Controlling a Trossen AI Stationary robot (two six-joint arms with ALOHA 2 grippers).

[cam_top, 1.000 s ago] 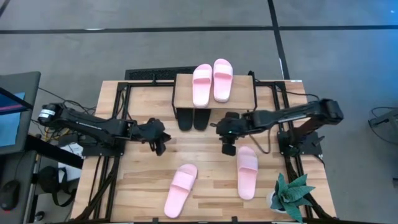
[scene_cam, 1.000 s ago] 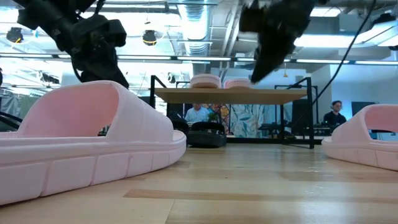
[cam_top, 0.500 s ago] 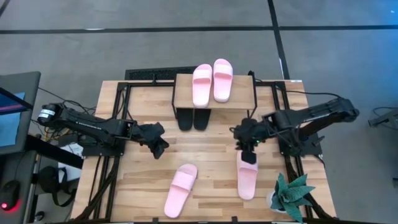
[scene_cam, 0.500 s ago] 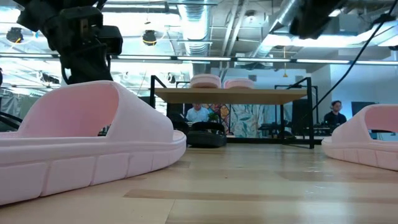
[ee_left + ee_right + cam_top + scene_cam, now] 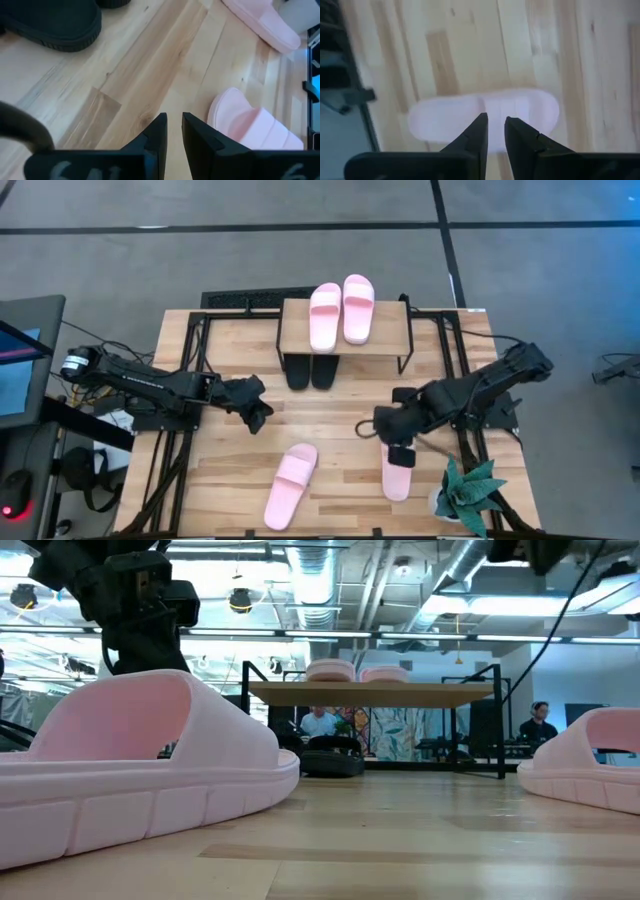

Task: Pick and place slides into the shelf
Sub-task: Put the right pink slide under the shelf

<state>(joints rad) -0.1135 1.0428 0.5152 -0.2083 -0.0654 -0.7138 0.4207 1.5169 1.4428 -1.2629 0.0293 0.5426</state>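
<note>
The shelf (image 5: 345, 330) stands at the table's far middle. Two pale pink slides (image 5: 341, 312) lie on its top board and two black slides (image 5: 310, 370) rest on the table under it. Two more pink slides lie flat on the near part of the table: one near the middle (image 5: 291, 485), one to the right (image 5: 397, 473). My right gripper (image 5: 400, 448) hovers over the far end of the right pink slide (image 5: 485, 120), fingers slightly open. My left gripper (image 5: 256, 416) hangs left of centre, slightly open, above bare wood (image 5: 173, 127).
A small potted plant (image 5: 470, 495) stands at the table's near right corner, close to the right slide. Black metal frame rails (image 5: 190, 370) run along both table sides. Bare wood lies between the two loose pink slides. People sit in the room beyond the shelf (image 5: 318, 722).
My right gripper has moved from just in front of the shelf, beside the black slides, toward the table's near right, and now hangs over the far end of the right pink slide. The slides have stayed where they were.
</note>
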